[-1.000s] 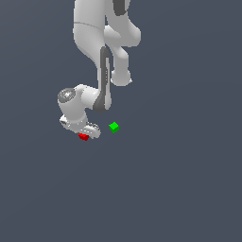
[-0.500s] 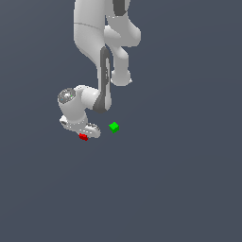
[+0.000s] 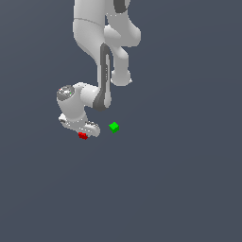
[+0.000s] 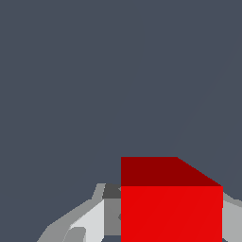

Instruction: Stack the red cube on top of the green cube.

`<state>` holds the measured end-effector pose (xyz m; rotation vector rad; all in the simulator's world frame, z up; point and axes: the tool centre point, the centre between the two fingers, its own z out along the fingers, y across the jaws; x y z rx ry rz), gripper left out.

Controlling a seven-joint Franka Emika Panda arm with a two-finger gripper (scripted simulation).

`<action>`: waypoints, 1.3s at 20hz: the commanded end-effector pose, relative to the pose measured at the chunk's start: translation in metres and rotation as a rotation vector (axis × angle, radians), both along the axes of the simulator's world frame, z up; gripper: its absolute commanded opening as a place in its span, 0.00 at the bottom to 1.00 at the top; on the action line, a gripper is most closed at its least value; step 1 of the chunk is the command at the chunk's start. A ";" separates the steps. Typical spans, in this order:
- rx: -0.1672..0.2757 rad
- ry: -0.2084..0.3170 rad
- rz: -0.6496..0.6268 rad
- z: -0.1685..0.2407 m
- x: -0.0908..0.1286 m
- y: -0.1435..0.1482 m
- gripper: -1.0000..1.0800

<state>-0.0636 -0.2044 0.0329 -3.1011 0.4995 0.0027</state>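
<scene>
One end effector [image 3: 84, 132] sits low over the worktop [image 3: 179, 189], and the red cube [image 3: 83, 136] lies right at its tip. In the wrist view that red cube [image 4: 171, 208] fills the space between the pale fingers [image 4: 90, 222], which flank it on both sides; whether they press on it or stand slightly off I cannot tell. The low, straddling pose suits a grasp from above, so I judge the pickup step is in hand. The green cube [image 3: 114, 126] rests near, apart, toward the exterior view's right, bare on top and ready to receive the stack.
</scene>
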 end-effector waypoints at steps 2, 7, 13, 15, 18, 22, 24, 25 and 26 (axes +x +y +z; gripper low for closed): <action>0.000 -0.002 0.000 0.017 0.000 0.000 0.00; 0.000 -0.002 0.000 0.053 0.000 0.000 0.00; -0.001 -0.002 0.000 0.081 0.000 0.000 0.00; -0.001 -0.002 0.000 0.086 0.000 0.000 0.00; -0.001 -0.002 0.000 0.085 0.000 0.000 0.00; -0.001 -0.002 0.000 0.084 -0.001 0.004 0.00; -0.001 -0.002 0.000 0.082 -0.003 0.009 0.00; -0.001 -0.002 0.000 0.081 -0.004 0.012 0.00; -0.001 -0.002 0.000 0.080 -0.005 0.016 0.00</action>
